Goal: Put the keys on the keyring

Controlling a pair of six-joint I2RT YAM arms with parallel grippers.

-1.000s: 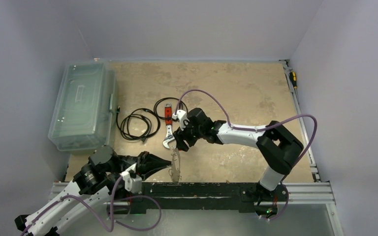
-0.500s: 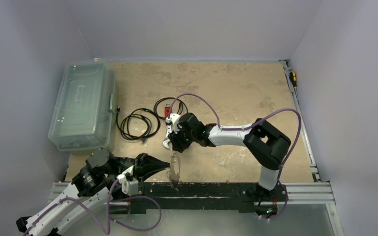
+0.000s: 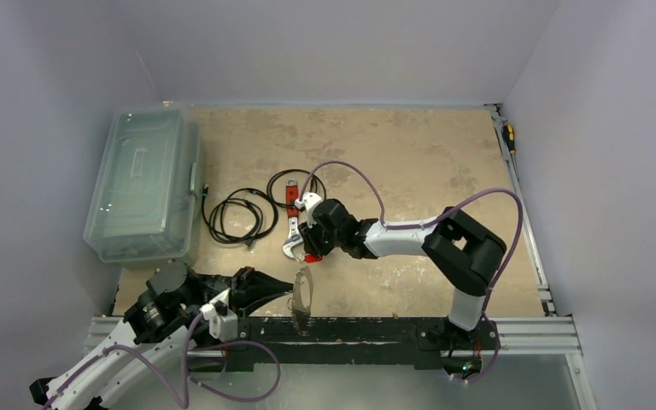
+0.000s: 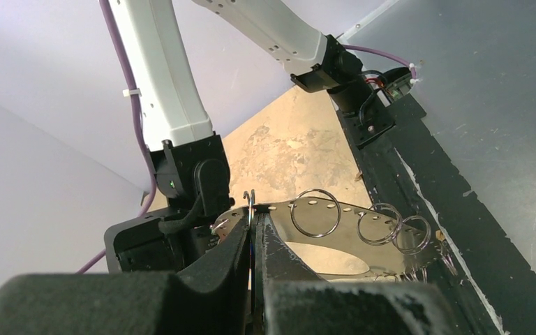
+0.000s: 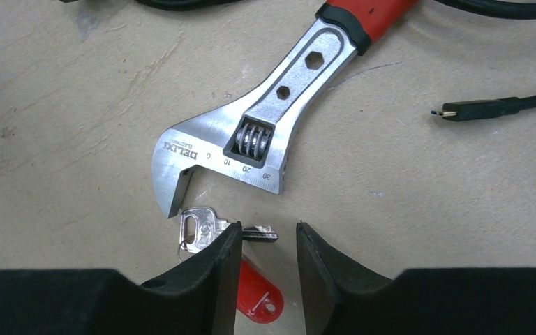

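Bottom centre, beneath the wrench, my right hand straddles the key, spread to pinch it; left hand pinches the keyring, ready for threading

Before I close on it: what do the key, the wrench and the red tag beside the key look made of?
Key: bare silvery metal, bright glints; steel or plated brass, cannot tell.
Adjustable wrench: satin, dull-sheened metal head with stamped scale, likely chromed steel; red-and-black matte grip, probably rubber or plastic.
Red tag: smooth, glossy, probably plastic.
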